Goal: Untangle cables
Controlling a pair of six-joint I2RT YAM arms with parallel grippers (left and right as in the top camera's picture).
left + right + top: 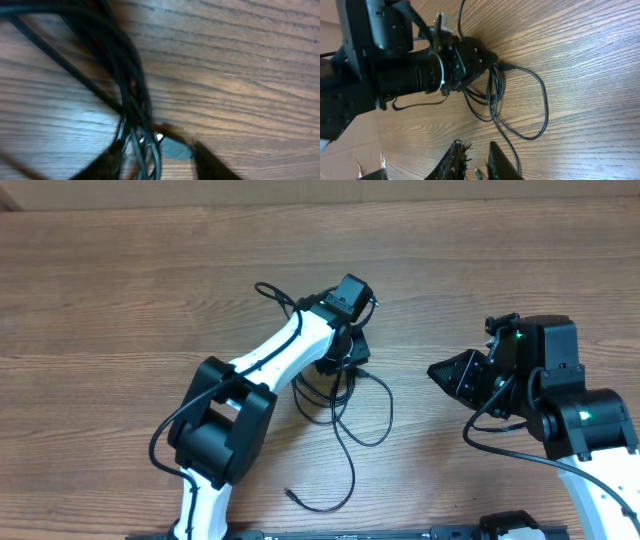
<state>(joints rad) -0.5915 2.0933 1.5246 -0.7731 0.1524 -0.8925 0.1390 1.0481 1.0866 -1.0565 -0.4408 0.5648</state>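
- I am judging this to be the first-grab step of the untangling. My left gripper point(157, 167) is sitting low over the bunch of cables point(132, 75). Its fingers are standing partway apart, one on each side of the strands.
- I am not claiming a hold, because I cannot tell whether the pads are pressing on the cords or only flanking them.
- Right at the bunch, between those fingers, a small dark plug point(176, 149) is lying against the strands, just beside one finger.
- Out from the bunch, on the side toward my right gripper, thin loops are spreading flat over the table point(120, 280). A loose end point(290, 493) is trailing well away from the bunch, toward my left arm's base.
- Farther off, my right gripper point(435, 370) is hovering well apart from the bunch and pointing at it. Its fingers are drawn narrow, almost together, and I am seeing nothing held in them.
- For the next move, I am thinking the left fingers need to pinch a few strands at the bunch, not the plug, and hold them steady.
- The right gripper then needs to spread its fingers, reach across to one outlying loop, and draw it away from the bunch, so that a single cord comes free without tightening the knot.
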